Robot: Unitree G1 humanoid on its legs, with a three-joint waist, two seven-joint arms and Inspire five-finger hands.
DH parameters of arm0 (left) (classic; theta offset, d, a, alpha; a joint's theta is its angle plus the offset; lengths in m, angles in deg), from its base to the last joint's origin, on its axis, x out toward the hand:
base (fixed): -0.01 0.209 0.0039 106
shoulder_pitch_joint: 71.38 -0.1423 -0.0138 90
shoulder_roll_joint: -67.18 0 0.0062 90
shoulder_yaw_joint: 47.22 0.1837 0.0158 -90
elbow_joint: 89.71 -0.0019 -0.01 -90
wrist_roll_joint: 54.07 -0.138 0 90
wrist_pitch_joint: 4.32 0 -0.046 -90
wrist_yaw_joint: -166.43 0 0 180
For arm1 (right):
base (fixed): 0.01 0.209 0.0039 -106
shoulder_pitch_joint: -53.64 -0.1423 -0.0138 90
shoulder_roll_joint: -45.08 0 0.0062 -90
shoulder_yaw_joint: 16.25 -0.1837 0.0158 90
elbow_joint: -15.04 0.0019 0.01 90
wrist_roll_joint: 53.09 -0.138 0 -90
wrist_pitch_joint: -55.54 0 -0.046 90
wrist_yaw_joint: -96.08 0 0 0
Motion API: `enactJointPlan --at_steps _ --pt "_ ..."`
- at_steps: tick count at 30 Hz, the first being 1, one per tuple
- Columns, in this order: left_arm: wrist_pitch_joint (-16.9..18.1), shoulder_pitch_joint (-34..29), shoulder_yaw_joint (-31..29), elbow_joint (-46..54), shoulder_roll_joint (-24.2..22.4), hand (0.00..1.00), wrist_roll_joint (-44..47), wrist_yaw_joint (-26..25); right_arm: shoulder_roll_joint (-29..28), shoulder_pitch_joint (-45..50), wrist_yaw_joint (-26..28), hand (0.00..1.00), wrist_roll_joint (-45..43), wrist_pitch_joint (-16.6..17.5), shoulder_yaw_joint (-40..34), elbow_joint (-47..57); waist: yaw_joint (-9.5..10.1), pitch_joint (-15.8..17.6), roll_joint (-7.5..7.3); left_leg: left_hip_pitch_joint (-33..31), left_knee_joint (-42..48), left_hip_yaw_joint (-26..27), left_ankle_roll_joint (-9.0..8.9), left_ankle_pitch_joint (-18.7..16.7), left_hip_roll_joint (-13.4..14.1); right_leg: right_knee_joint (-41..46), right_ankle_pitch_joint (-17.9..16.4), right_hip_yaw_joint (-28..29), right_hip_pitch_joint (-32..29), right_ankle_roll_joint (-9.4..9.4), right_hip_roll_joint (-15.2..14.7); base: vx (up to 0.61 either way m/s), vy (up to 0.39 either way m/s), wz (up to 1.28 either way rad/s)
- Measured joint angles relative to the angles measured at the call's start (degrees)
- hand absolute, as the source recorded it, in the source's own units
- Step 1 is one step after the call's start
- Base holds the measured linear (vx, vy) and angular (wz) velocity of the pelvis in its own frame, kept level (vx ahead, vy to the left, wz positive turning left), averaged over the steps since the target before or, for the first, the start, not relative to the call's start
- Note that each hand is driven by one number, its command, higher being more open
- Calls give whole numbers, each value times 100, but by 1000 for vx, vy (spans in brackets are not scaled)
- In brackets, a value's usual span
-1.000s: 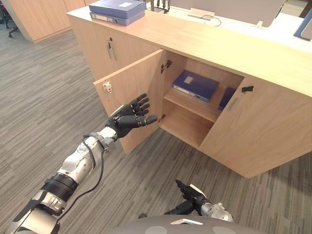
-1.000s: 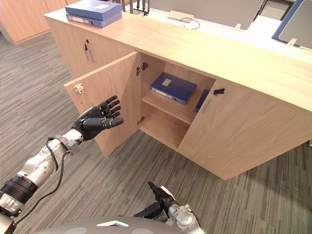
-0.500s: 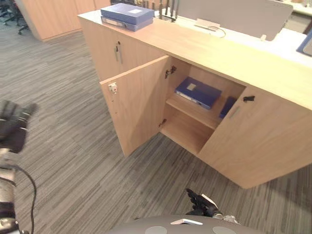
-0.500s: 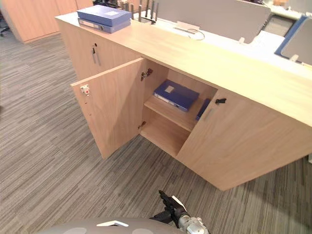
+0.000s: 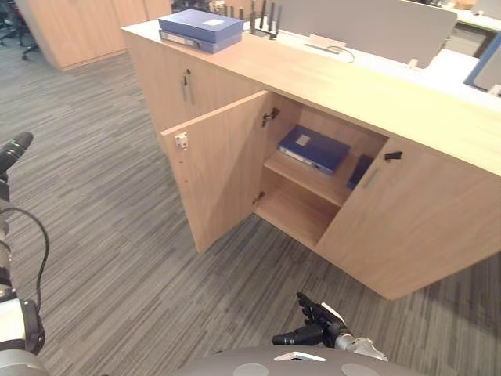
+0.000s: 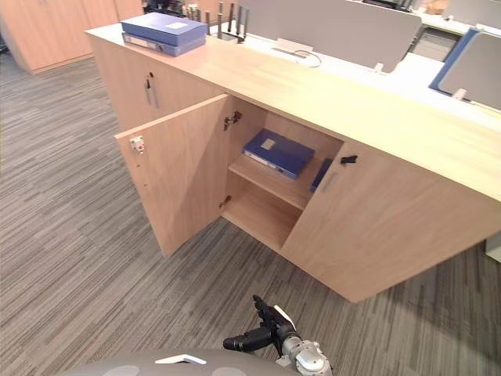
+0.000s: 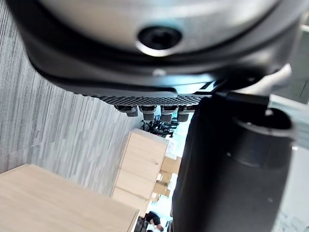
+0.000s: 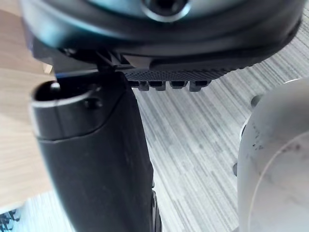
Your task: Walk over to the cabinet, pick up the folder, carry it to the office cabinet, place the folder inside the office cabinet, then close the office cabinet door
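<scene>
Both head eyes look steeply down, sharing the light wooden cabinet with one open door (image 5: pixel 227 168) and the grey striped carpet (image 6: pixel 78 235). Each wrist camera sits very close behind its dark left hand (image 7: pixel 145 63) or right hand (image 8: pixel 159 29), facing carpet past the fingers (image 8: pixel 157 86).

Nothing legible: white labels (image 5: pixel 303 140) on the blue folder (image 5: pixel 313 149) on the shelf (image 5: pixel 301 176) and the far-left stacked folders (image 5: pixel 200 29) are too small
</scene>
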Motion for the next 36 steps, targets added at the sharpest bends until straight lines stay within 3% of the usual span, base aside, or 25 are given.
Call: enactJointPlan --at_steps 6,12,17,29,36 --pt "-20 931 748 -477 87 100 -248 -52 10 -1 10 100 -184 -99 67 117 -296 28 -68 -173 -2 233 8 -25 23 -1 85 249 -283 -30 44 -33 -12 -22" --pt "-133 1241 1173 -693 171 100 -481 -97 20 11 28 100 -339 -128 254 588 -536 14 -188 -173 26 484 28 -14 73 -255 289 629 -289 -162 162 20 -13 -22" --pt "-147 1550 1320 -696 77 100 -485 -104 25 9 33 100 -421 -126 250 938 -764 16 -320 -128 26 494 10 -26 95 -366 322 818 -206 -148 189 1 5 -3" --pt "-170 1623 1412 -696 -557 100 -479 -165 109 174 47 100 -472 -130 225 1144 -977 4 -341 -60 18 679 -64 -80 106 -415 480 1101 -209 -91 214 -30 8 -8" --pt "-243 1622 1410 -697 -583 100 -52 -203 134 218 71 100 -471 -136 119 1153 -1057 -20 -372 -62 0 650 -68 -78 128 -416 515 1141 -228 -43 224 -31 1 2"
